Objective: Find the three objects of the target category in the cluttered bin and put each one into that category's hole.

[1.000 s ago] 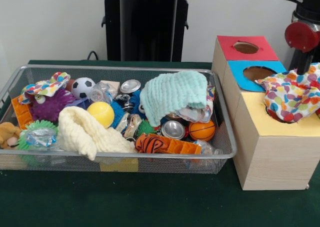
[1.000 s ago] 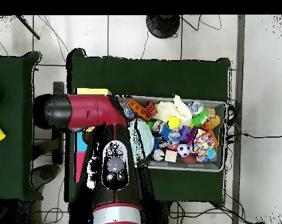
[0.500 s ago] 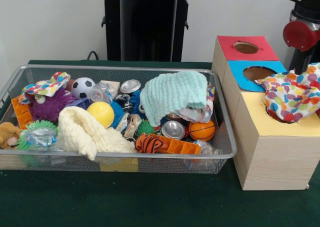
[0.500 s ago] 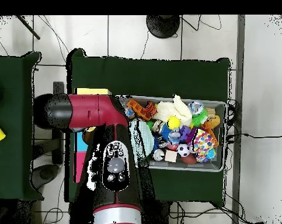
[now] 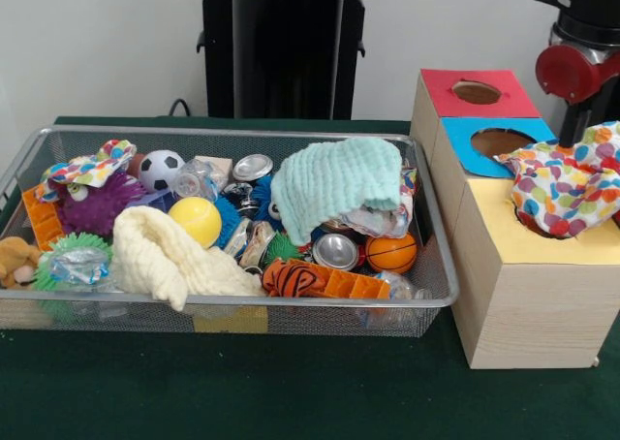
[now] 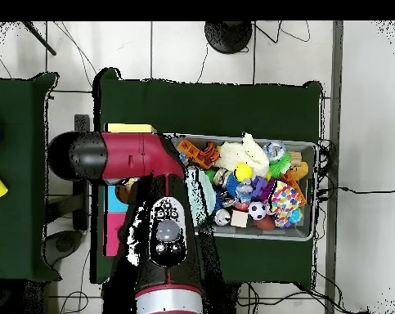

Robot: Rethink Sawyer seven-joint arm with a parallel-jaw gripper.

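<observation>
A polka-dot fabric piece (image 5: 567, 183) lies bunched over the hole of the yellow-topped box (image 5: 528, 266), covering the hole. The red and black end of my arm (image 5: 579, 67) stands just above and behind this piece, at the picture's right edge. I cannot tell the gripper's state. A second polka-dot piece (image 5: 89, 167) lies at the back left of the wire mesh bin (image 5: 232, 131), on a purple fuzzy toy. It also shows in the overhead view (image 6: 286, 196). A bit of polka-dot fabric (image 5: 410, 181) peeks out beside the mint-green cloth (image 5: 334, 180).
The blue-topped box (image 5: 465, 140) and the red-topped box (image 5: 441, 91) stand behind the yellow one. The bin holds a cream fluffy cloth (image 5: 170, 251), a yellow ball (image 5: 197, 219), a soccer ball (image 5: 160, 169), cans, an orange ball (image 5: 391, 253) and more toys. In the overhead view the arm (image 6: 163, 237) covers the boxes.
The arm's end has shifted slightly left in the front view. The polka-dot piece stays on the yellow-topped box. The bin's contents have not moved.
</observation>
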